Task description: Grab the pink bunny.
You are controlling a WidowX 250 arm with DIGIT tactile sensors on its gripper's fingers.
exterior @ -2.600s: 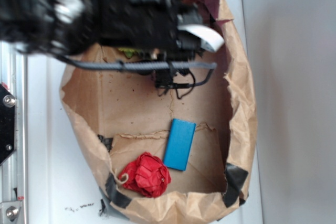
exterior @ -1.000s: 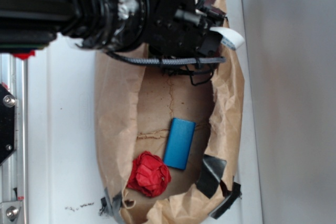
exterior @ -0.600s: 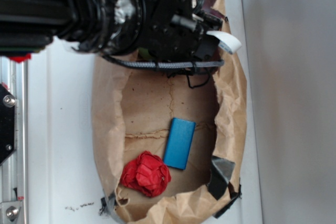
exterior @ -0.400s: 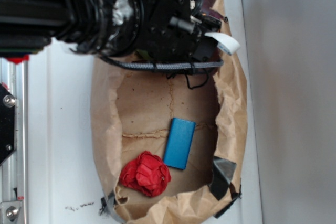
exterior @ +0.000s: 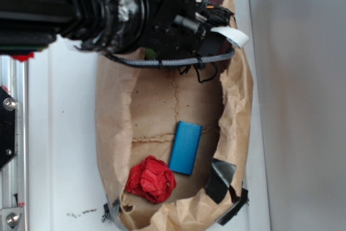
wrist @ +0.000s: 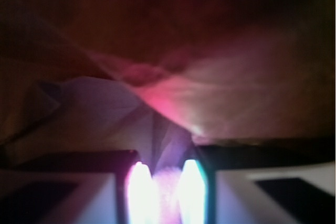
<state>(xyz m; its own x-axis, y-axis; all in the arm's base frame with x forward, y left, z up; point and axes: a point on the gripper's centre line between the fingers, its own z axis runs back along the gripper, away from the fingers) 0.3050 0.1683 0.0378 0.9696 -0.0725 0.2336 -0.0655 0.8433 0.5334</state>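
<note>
Exterior view: a crumpled brown paper bag [exterior: 113, 133] lies open on the white tabletop [exterior: 65, 150]. The black arm [exterior: 108, 14] covers the bag's far end, hiding the hand and the pink bunny. Inside the bag, a blue block [exterior: 185, 147] lies at mid-floor, with a red ruffled ball [exterior: 152, 179] just beside it toward the near rim.

Wrist view: dark and blurred. The hand [wrist: 165, 187] shows two bright fingers [wrist: 139, 192] close together with a pale pink patch between them; whether they clamp the bunny cannot be told.

Brown paper bag [exterior: 111, 133] on white table [exterior: 65, 150]
</note>
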